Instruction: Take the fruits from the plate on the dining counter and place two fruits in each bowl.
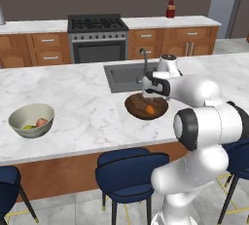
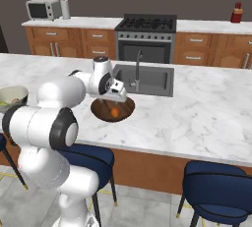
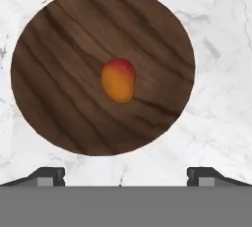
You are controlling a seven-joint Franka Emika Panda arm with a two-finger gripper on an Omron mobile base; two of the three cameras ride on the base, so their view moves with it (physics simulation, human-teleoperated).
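Observation:
A dark brown wooden plate (image 1: 133, 107) (image 2: 101, 110) (image 3: 64, 73) stands on the marble dining counter (image 1: 78, 102), just in front of the sink. One orange fruit (image 1: 150, 109) (image 2: 114, 113) (image 3: 118, 80) with a red top lies on it. My gripper (image 1: 146, 94) (image 2: 116, 98) (image 3: 126, 174) hangs straight above this plate, open and empty, its fingertips (image 3: 49, 174) spread wide. At the far left, the pale cream bowl (image 1: 19, 117) (image 2: 12, 93) holds a pinkish-red fruit (image 1: 42, 121) and a yellow-green fruit (image 1: 29, 127). The plate is in view.
The sink (image 1: 121, 75) with its faucet (image 1: 144, 58) lies right behind the wooden plate. Blue stools (image 1: 126, 168) stand under the counter's near edge. Stove and wooden cabinets line the back wall.

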